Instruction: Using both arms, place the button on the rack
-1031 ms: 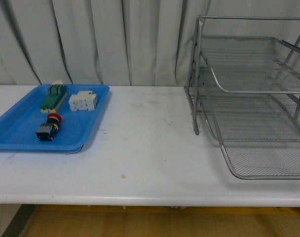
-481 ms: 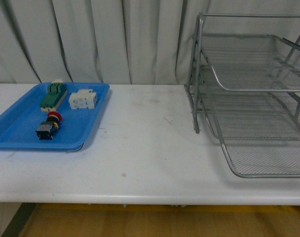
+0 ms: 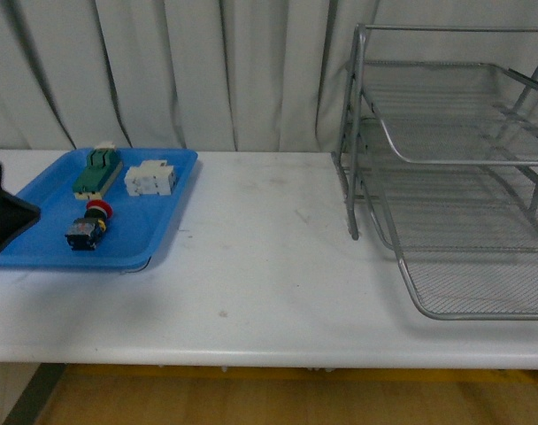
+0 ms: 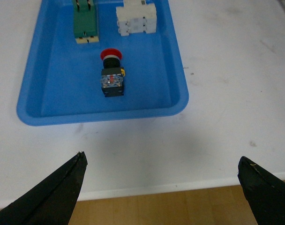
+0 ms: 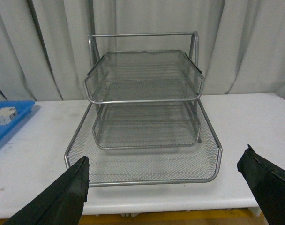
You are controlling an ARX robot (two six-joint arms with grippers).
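Metal wire-mesh rack [image 3: 354, 133] (tiered grey shelves [image 3: 138, 223])

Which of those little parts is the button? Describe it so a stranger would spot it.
Find the flat blue tray at the left end of the white table. Of the three small parts in it, the button lies nearest the front edge. Unlike the green terminal block and white blocky component behind it, it has a red mushroom cap on a dark body.

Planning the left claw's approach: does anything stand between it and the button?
Nothing visible. The open left claw faces the button across the table and the near rim of the blue tray; the green block and white component lie beyond it.
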